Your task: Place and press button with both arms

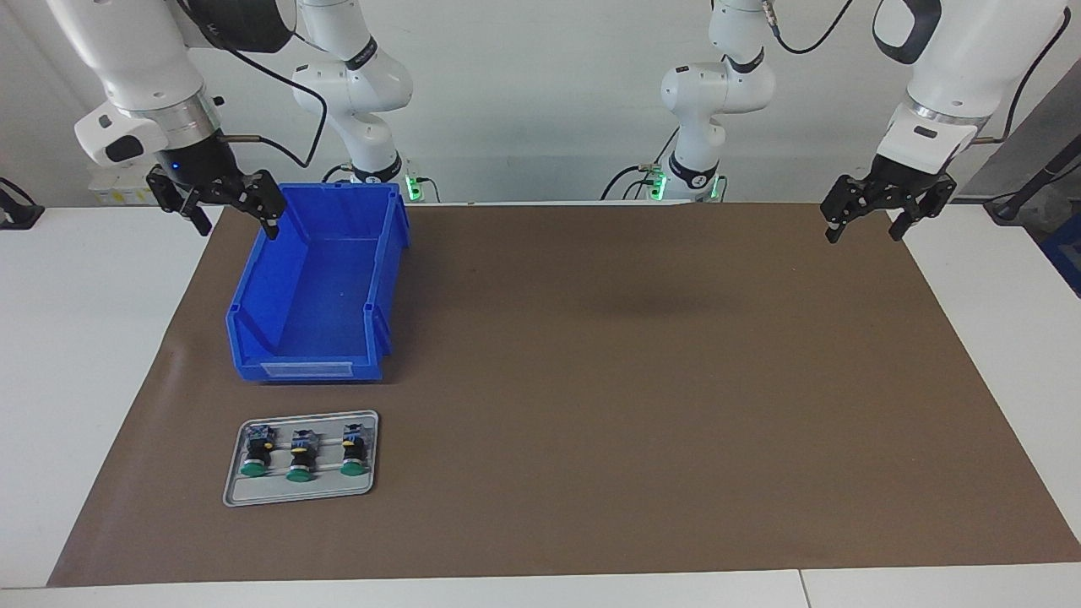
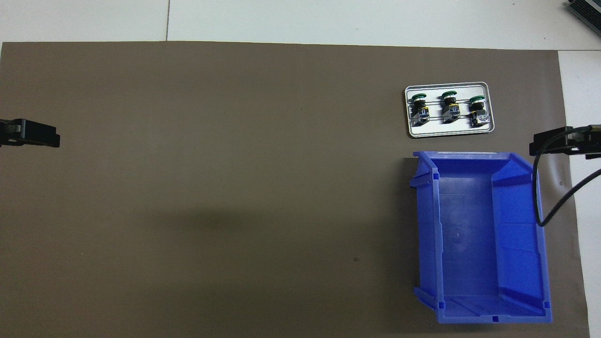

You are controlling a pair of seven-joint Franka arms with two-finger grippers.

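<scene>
Three green-capped buttons lie on their sides in a row on a small grey tray (image 1: 253,491) (image 2: 446,130): one (image 1: 253,454) (image 2: 478,111), a middle one (image 1: 298,457) (image 2: 449,108) and one (image 1: 354,453) (image 2: 419,109). My right gripper (image 1: 238,228) (image 2: 548,143) hangs open and empty over the blue bin's end nearest the tray. My left gripper (image 1: 861,234) (image 2: 42,134) hangs open and empty over the mat's edge at the left arm's end. Both are well away from the buttons.
An empty blue plastic bin (image 1: 253,287) (image 2: 516,225) stands on the brown mat (image 1: 633,380) at the right arm's end, nearer to the robots than the tray. A black cable (image 2: 547,211) hangs from the right arm over the bin.
</scene>
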